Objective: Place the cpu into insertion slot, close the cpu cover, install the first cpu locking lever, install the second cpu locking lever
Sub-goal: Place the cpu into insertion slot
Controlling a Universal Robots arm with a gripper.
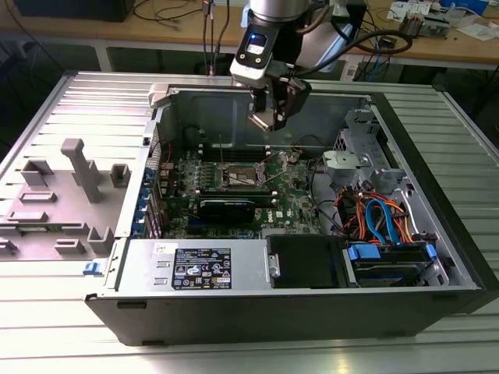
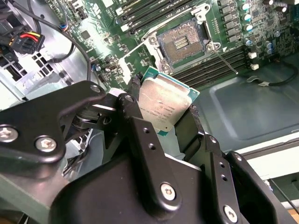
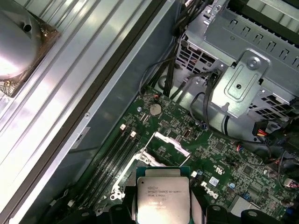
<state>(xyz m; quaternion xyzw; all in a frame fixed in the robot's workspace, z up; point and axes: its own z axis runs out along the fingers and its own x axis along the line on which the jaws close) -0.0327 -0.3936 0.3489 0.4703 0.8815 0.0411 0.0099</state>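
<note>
Tool (image 2: 164, 99) tight on the cpu (image 2: 166, 105), metal top seemingly tilted, above the bare insertion slot (image 2: 183, 42).

Observe the arm (image 1: 277, 9) entering from the top edge of the exterior view, with its wrist (image 1: 255, 48) directed downward. The gripper (image 1: 273, 117) hangs below the wrist, held aloft. In the second wrist view, note the two black fingers (image 2: 134, 93) drawn in against opposite edges of the cpu (image 2: 164, 103), which sits tilted between them.
</note>
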